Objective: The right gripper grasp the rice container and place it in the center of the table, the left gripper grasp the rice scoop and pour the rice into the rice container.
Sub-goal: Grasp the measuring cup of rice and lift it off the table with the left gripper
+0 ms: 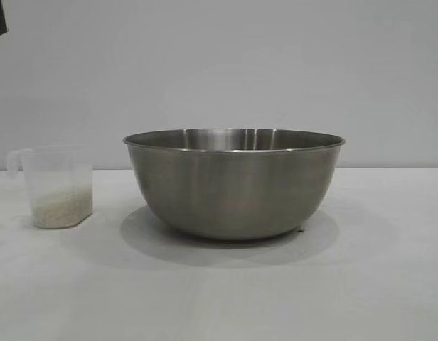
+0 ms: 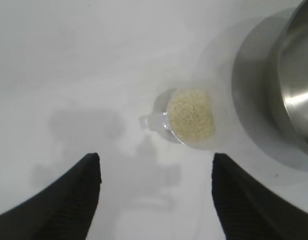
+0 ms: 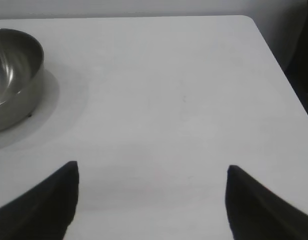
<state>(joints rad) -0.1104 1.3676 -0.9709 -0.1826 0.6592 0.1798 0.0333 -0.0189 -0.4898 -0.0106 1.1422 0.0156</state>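
The rice container (image 1: 233,183), a large steel bowl, stands in the middle of the white table (image 1: 390,284). It also shows in the left wrist view (image 2: 294,75) and in the right wrist view (image 3: 14,80). The rice scoop (image 1: 55,186), a translucent cup with a loop handle, stands upright to the left of the bowl, with rice (image 2: 190,115) in its bottom. My left gripper (image 2: 156,160) is open and empty, above the table with the scoop (image 2: 186,120) ahead of it. My right gripper (image 3: 153,170) is open and empty over bare table, away from the bowl. Only a dark tip of my left gripper shows in the exterior view.
The table's far edge and corner (image 3: 249,20) show in the right wrist view, with a dark area beyond. A plain grey wall (image 1: 219,64) stands behind the table.
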